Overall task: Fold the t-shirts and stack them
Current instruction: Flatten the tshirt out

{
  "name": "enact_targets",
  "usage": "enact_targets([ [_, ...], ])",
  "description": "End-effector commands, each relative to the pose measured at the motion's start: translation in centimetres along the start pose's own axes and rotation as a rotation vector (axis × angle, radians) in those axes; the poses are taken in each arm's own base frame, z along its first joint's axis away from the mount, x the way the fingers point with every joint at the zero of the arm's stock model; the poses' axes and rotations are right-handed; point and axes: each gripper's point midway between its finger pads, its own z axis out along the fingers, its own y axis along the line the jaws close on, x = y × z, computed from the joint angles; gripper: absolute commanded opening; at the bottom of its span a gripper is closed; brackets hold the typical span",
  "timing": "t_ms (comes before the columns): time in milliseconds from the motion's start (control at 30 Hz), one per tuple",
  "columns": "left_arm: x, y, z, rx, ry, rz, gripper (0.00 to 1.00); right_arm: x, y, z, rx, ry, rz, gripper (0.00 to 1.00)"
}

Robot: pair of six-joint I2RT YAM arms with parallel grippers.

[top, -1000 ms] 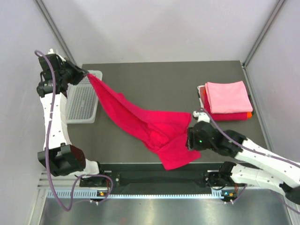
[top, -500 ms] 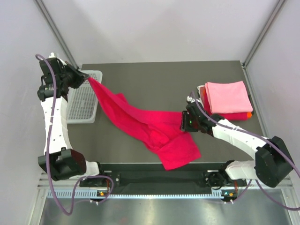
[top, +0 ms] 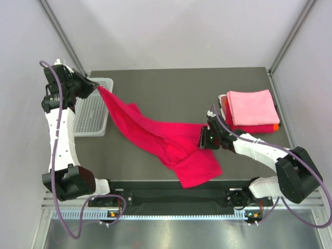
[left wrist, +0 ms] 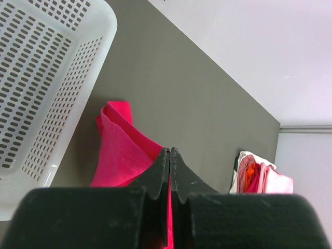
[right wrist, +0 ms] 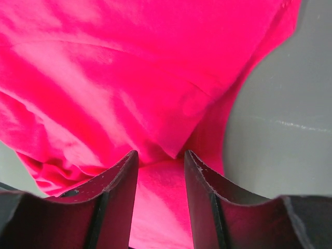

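Note:
The crimson-magenta t-shirt (top: pixel 166 137) lies stretched and bunched across the table from the basket to the front middle. My left gripper (top: pixel 96 86) is shut on one end of it and holds it up beside the basket; the cloth shows between its pinched fingers in the left wrist view (left wrist: pixel 119 155). My right gripper (top: pixel 203 139) is open at the shirt's right edge, its fingers (right wrist: pixel 116 181) spread just above the cloth (right wrist: pixel 129 83). A folded stack (top: pixel 250 110) with a light pink shirt on top of red and orange ones sits at the right.
A white perforated basket (top: pixel 91 111) stands at the table's left edge, also in the left wrist view (left wrist: pixel 46 78). The folded stack shows far off in the left wrist view (left wrist: pixel 259 179). The dark table (top: pixel 176 93) ends at grey walls.
My right gripper swung from the shirt's lower right up to its right edge, then settled a little lower there. My left gripper stayed still and keeps its hold.

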Motion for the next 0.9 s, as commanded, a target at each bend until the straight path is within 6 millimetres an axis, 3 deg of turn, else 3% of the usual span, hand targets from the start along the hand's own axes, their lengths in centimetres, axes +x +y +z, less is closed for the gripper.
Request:
enact_targets([
  [0,-1.2,-1.3,-1.1,0.049,-0.057,0.030,0.00,-0.8,0.2,0.3,-0.022,-0.037,0.019,0.41],
  [167,-1.3,-1.4,-1.3,0.055,-0.062,0.028,0.00,-0.5,0.7,0.6,-0.065,-0.038,0.021,0.40],
  [400,-1.2,-1.4,-1.2,0.054,-0.059,0.029,0.00,-1.7,1.8,1.3,-0.092,-0.048,0.013,0.35],
  [467,-1.1,-1.3,-1.1,0.053,-0.057,0.026,0.00,-2.3,2.0,1.6,-0.090,-0.051,0.002,0.28],
  [500,-1.0,-1.3,-1.1,0.052,-0.054,0.027,0.00,-2.5,2.1,1.6,-0.086,-0.056,-0.001,0.16],
  [567,-1.0,-1.1,-1.1,0.049,-0.056,0.027,0.00,-3.7,2.1,1.4,-0.073,-0.086,-0.007,0.02],
  [600,-1.0,-1.1,-1.0,0.049,-0.054,0.028,0.00,-3.9,1.9,1.2,-0.062,-0.088,-0.007,0.00],
  [867,-0.2,-0.5,-0.6,0.040,-0.035,0.016,0.00,-9.8,0.3,-3.1,-0.045,-0.221,0.001,0.00],
])
